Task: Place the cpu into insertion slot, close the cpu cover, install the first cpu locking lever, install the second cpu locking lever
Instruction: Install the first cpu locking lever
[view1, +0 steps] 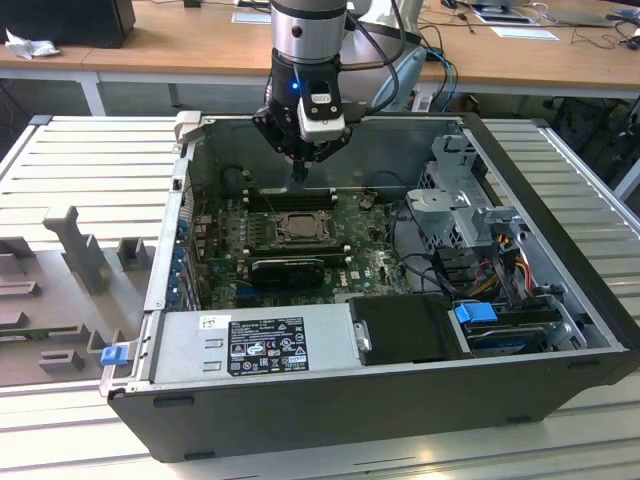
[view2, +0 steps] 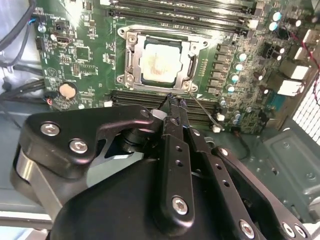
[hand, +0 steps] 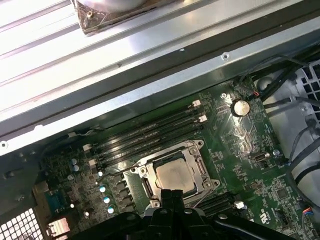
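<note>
one cpu lies in one insertion slot, one cpu cover framing it; jaws pressed together.

The arm ends in a rounded silver-grey wrist section with a black collar below it, where a small blue light glows. A white box with a dark face sits at the light's 4 o'clock. Black cables loop off the wrist toward 3 o'clock in the exterior view. The gripper is matt black, built of broad rounded link plates. Its slim, bar-like fingers have small holes, and bright silvery hex-socket screws sit at the joints. A grey metallic band edges its body.
</note>
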